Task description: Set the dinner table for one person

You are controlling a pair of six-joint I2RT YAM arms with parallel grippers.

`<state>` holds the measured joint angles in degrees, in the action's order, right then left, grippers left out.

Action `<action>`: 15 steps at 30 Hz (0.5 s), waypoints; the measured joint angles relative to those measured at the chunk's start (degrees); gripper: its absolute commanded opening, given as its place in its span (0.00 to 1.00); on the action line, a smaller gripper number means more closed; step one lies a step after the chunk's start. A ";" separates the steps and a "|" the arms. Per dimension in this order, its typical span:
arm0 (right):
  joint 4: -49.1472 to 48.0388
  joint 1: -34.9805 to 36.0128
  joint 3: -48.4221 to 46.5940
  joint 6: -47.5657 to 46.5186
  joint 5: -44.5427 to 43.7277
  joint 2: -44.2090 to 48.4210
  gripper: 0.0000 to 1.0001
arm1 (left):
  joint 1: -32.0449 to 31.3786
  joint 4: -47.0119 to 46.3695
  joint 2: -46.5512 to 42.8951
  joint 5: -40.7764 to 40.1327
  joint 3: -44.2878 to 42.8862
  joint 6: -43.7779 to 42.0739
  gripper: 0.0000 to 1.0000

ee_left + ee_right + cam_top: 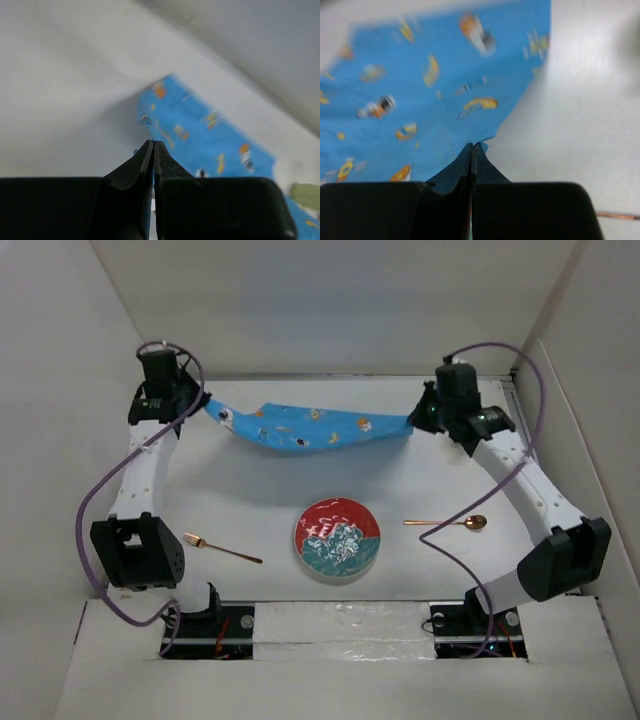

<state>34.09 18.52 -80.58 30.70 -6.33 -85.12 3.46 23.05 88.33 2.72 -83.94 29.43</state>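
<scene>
Mat prints: figures on the blue printed cloth mat (420,75) ahead of the right claw (472,146) and the left claw (153,144) are smeared by blur and unreadable.
Mat edges: cut off above and left of the right claw, and right of the left claw.
Held corners: from above, hidden behind both claws.
Green blob (306,195): low right of the left claw, blurred, cut off; cannot tell what.
Thin copper-coloured strip (617,216): low right of the right claw, cut off.
Round red-and-teal plate (337,538): pattern too small to tell.

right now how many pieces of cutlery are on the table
2: a fork left of the plate, and a spoon right of it. The blue mat held up at the back could hide more.
</scene>
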 measured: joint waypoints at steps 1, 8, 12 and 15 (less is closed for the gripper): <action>0.59 0.00 -4.22 -0.24 -0.13 0.94 0.00 | -0.04 0.00 -1.18 0.59 -3.41 0.28 0.00; 3.10 -2.62 -30.77 -2.51 0.37 -3.21 0.00 | 0.59 -1.03 -3.45 4.50 -23.50 2.56 0.00; 4.96 -6.12 -43.63 -3.17 1.92 -13.55 0.00 | 1.81 -0.52 1.68 6.12 -29.99 3.82 0.00; 7.63 -8.35 -51.84 -3.34 3.74 -22.32 0.00 | 2.05 1.57 9.35 6.99 -36.70 4.59 0.00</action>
<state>41.71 10.17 -132.42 27.35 -2.59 -107.44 5.52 24.62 97.69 9.72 -120.64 34.02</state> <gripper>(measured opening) 0.009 0.006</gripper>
